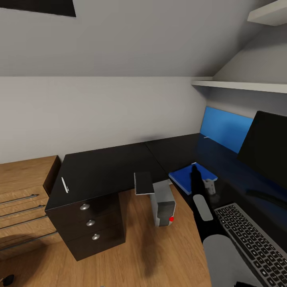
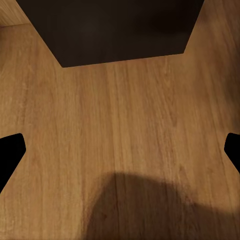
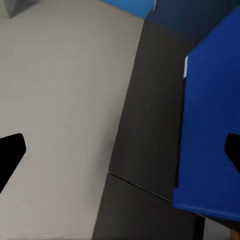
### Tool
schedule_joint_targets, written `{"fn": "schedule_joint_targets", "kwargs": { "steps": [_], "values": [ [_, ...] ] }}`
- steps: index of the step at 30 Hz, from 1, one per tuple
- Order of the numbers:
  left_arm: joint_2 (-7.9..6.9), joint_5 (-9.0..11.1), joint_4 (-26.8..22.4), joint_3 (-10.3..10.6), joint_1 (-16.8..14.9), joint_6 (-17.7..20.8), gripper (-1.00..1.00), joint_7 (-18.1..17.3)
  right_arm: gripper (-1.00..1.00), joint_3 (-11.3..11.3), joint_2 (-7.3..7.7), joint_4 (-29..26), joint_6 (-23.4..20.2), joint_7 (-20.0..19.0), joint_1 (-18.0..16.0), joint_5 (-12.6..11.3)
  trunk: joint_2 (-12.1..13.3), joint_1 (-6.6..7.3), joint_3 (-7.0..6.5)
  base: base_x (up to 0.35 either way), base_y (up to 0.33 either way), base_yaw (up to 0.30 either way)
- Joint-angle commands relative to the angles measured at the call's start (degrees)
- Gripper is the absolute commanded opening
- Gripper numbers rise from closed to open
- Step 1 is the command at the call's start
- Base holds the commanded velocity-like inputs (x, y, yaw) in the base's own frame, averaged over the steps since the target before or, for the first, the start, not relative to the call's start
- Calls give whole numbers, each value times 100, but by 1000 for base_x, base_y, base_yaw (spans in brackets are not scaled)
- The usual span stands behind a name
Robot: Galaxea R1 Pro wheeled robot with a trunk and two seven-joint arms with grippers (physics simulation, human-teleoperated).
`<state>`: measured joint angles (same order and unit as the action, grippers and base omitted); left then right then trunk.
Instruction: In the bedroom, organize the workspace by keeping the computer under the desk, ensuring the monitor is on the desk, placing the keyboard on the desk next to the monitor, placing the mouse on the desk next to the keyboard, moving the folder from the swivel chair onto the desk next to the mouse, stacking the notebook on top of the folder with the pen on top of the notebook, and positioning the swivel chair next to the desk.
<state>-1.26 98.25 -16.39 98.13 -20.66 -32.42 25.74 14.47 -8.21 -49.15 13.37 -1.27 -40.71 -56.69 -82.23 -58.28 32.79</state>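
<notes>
— So where is the folder [image 1: 192, 178] lying?
— Flat on the desk [image 1: 107, 167], right under the right claw [image 3: 120, 147], which is hanging open. The left claw [image 2: 120, 150] is gaping over the floor [image 2: 125, 130].

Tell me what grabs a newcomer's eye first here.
The bright blue folder lying on the glossy black desk, just beyond the right gripper, stands out most. Next come the blue wall panel behind the desk and the grey computer on the floor with its red light.
</notes>
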Motion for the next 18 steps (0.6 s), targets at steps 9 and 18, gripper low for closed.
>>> {"fn": "schedule_joint_targets", "kwargs": {
  "steps": [9,18],
  "values": [
    [-6,19,-23,49,-8,-26,100,51,100,-846,-6,-1038,-15,-6,755,-161,-3,0,6,0,0,0],
    [-6,19,-23,49,-8,-29,100,48,100,-1147,-57,-1111,2,-5,841,-354,-3,0,6,-89,0,0]
  ]
}}
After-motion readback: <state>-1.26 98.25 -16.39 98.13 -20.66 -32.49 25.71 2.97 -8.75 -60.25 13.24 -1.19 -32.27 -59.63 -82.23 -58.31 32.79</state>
